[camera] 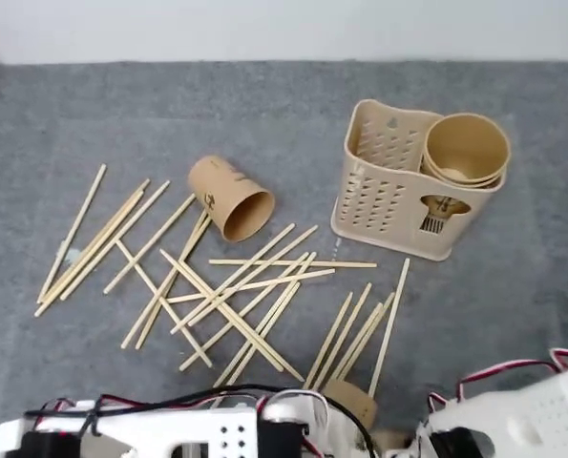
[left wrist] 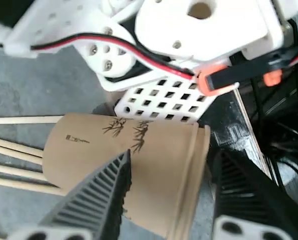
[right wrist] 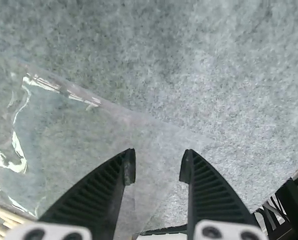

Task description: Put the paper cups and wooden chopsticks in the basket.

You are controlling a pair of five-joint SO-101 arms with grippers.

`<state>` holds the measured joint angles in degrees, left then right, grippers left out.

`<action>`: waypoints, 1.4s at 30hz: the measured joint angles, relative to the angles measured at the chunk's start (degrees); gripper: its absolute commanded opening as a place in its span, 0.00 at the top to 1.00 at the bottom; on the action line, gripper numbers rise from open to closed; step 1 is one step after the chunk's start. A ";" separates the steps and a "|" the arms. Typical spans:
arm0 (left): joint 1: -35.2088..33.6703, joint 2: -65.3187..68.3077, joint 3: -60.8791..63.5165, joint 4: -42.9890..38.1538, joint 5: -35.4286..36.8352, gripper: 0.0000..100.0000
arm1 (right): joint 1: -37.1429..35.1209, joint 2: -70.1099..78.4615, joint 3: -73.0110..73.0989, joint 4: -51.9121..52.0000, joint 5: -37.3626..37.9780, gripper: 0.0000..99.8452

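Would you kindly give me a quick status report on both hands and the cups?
Left hand open over a lying paper cup. Right hand open over the mat. Cups stacked in basket; chopsticks scattered.

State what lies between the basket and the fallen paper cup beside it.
Bare grey mat separates paper cup and basket in the high view; wooden chopsticks stop just short.

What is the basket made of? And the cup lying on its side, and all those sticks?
The basket looks like beige plastic: smooth, stiff walls with neat rows of moulded slots. The cup lying on its side looks like brown paper, matte, with a thin rolled rim and a small print. The sticks look like pale, unpainted wood, though bamboo would look much the same.
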<state>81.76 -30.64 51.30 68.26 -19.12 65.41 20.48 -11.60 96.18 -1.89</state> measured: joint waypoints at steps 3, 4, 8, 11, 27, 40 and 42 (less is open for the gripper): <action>-5.98 -0.09 0.35 -1.23 -3.08 0.74 | 0.00 0.00 0.00 0.00 0.00 0.84; -8.00 -0.09 0.35 -1.32 -3.69 0.74 | 0.00 0.00 0.00 0.00 0.00 0.84; -13.89 -0.09 0.35 -1.32 -6.07 0.74 | 0.00 0.00 0.00 0.00 0.00 0.84; -16.53 -0.09 0.35 -1.32 -6.68 0.77 | 0.00 0.00 0.00 0.00 0.00 0.84; -28.57 -0.09 -1.58 -6.07 -6.68 0.99 | -0.97 0.00 0.00 2.55 5.01 0.84; -33.58 1.05 -13.19 1.41 1.85 0.99 | -1.41 -6.95 0.00 3.08 8.26 0.84; -33.76 1.05 -17.14 3.34 4.22 0.99 | -1.49 -7.21 0.00 3.08 8.26 0.84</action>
<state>48.00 -29.58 34.15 71.60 -14.90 63.91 13.27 -11.60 99.25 6.37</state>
